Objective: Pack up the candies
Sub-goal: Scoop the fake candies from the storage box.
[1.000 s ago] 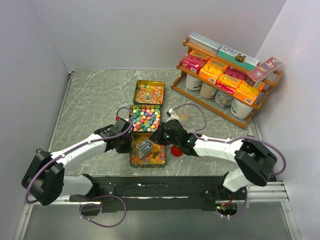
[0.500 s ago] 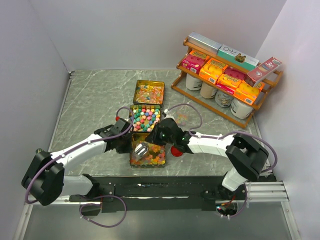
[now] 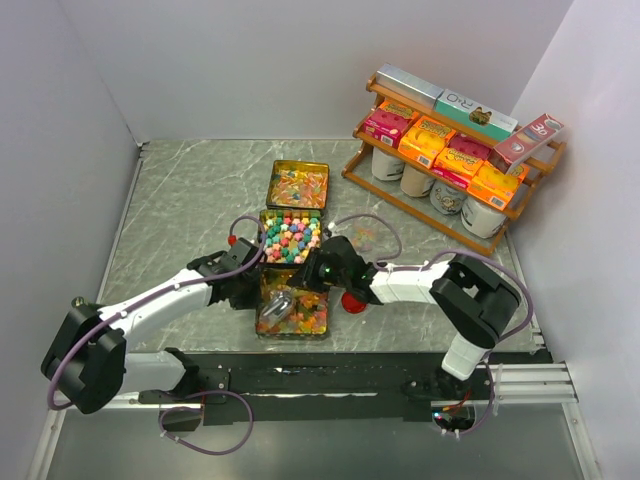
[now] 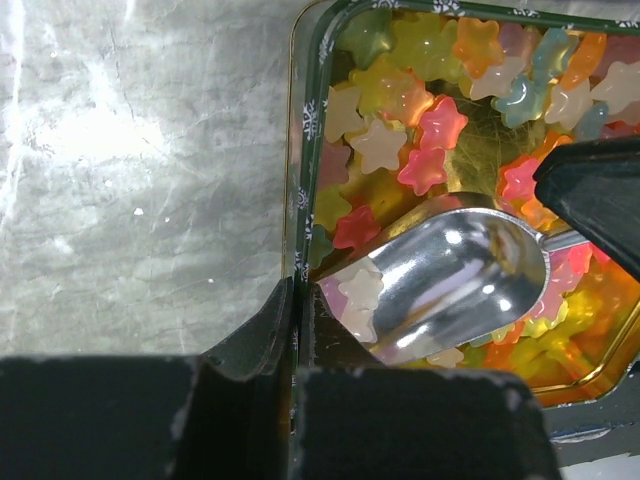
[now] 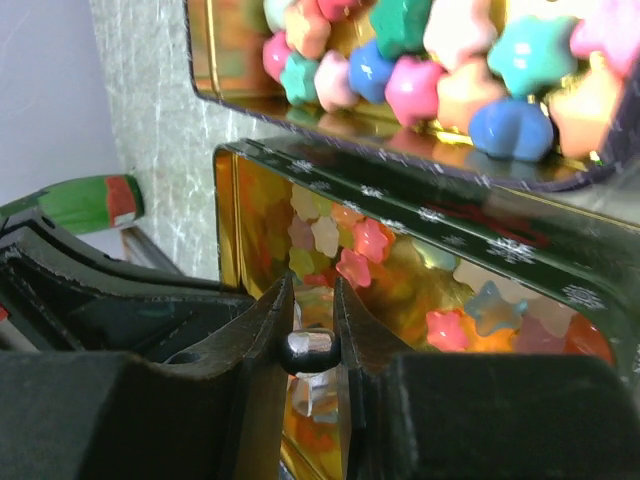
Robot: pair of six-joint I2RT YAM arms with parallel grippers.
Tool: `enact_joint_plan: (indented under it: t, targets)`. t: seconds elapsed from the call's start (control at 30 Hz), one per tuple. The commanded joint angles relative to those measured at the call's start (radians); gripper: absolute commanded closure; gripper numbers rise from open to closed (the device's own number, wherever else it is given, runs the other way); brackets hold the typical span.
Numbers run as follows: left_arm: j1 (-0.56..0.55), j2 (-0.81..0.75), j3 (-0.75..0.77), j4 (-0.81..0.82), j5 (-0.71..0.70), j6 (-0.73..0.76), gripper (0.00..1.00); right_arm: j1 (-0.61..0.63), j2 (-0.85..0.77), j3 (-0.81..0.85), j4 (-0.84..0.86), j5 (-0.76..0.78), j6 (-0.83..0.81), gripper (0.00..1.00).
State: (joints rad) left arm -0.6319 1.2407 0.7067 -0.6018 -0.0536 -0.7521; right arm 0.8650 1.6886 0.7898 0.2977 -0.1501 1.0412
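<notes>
Three open tins stand in a column. The near tin (image 3: 262, 325) holds glossy star-shaped candies (image 4: 420, 140), and the middle tin (image 3: 264, 216) is full of matte star candies (image 5: 505, 50). My left gripper (image 4: 298, 290) is shut on the near tin's left wall (image 4: 296, 180). The right gripper (image 5: 312, 285) is shut on the handle (image 5: 310, 350) of a metal scoop (image 4: 455, 275). That scoop lies tilted in the near tin among the candies, with a few pale stars at its mouth. From above, the left gripper (image 3: 250, 292) and right gripper (image 3: 308, 282) flank this tin.
A third tin (image 3: 297, 185) with orange-pink sweets sits at the far end of the column. A red round lid (image 3: 352, 299) lies just right of the near tin, under the right arm. A wooden rack (image 3: 450, 150) with boxes and jars stands at the back right.
The right arm has swung left and lower over the near tin, and the scoop has moved left and down into the candies. The left gripper has kept its hold on the tin wall.
</notes>
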Motion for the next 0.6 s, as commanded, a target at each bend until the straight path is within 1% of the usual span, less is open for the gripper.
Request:
enact_joint_plan:
  t: [0.0,0.13,0.2,0.27,0.4,0.53,0.57]
  targets:
    - [0.001,-0.007,0.000,0.074,-0.040,-0.066,0.99,0.035,0.043,-0.110,-0.074,-0.143,-0.021,1.00]
    - [0.003,-0.010,0.000,0.066,-0.040,-0.073,0.99,0.032,0.029,-0.187,0.125,-0.140,0.061,1.00]
    - [0.001,-0.014,-0.001,0.056,-0.045,-0.072,0.99,0.032,0.023,-0.213,0.184,-0.122,0.085,1.00]
    - [0.003,-0.018,0.002,0.051,-0.054,-0.069,0.99,0.031,0.013,-0.221,0.193,-0.109,0.111,1.00]
    - [0.001,-0.027,-0.003,0.043,-0.063,-0.067,0.99,0.026,-0.030,-0.196,0.123,-0.103,0.125,1.00]
    - [0.003,-0.037,-0.004,0.039,-0.078,-0.067,0.99,0.009,-0.072,-0.208,0.136,-0.098,0.152,1.00]
    - [0.003,-0.037,-0.004,0.039,-0.083,-0.067,0.96,0.006,-0.078,-0.225,0.145,-0.097,0.160,1.00]
